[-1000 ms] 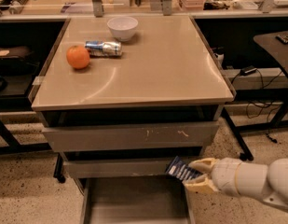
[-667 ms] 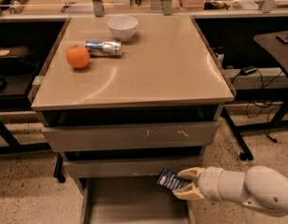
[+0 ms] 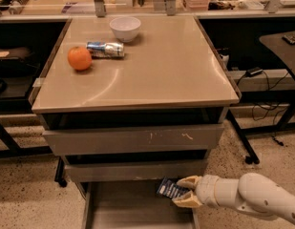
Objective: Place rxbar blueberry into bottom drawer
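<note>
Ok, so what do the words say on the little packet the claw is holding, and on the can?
The rxbar blueberry, pinched in the claw over the open bottom drawer: white print, too blurred to read.
The can, lying on the tabletop beside the orange: blue and white label, too blurred to read.
No other writing shows that can be read.

I can't read any words or numbers from here: the bar (image 3: pixel 170 189), pinched in my gripper (image 3: pixel 185 193) over the right side of the bottom drawer (image 3: pixel 128 209), has white print too small to make out, and so does the can (image 3: pixel 105 49).
</note>
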Motion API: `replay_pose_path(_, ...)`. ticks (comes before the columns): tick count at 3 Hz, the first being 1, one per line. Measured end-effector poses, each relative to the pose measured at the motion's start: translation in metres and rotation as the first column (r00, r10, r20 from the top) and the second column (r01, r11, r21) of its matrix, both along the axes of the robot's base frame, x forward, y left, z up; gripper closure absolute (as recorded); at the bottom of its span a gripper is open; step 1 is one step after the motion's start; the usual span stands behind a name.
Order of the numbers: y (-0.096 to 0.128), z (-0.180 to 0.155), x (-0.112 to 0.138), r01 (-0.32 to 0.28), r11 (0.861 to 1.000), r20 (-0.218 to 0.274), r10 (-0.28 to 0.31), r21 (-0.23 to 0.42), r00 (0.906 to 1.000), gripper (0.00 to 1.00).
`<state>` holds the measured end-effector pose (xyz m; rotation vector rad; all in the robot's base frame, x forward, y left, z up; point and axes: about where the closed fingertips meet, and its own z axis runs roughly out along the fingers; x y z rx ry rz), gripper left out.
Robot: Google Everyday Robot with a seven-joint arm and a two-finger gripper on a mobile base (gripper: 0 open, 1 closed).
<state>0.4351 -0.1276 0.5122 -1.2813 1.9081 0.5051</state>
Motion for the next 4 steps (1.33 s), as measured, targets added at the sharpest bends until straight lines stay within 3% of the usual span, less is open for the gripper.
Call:
replay_pose_path(1,0.004,-0.012,0.003,-0.007,1.0,0.002,0.007,0.016,1.0,1.0)
replay_pose_path(3,0.03,-0.124,0.034,-0.084,0.996,0.054,0.083,0.012,0.9951,1.0)
replay_pose_path(4,0.04,-0.184,0.039,-0.137,0.99,0.052,0.138,-0.01,0.9891,1.0)
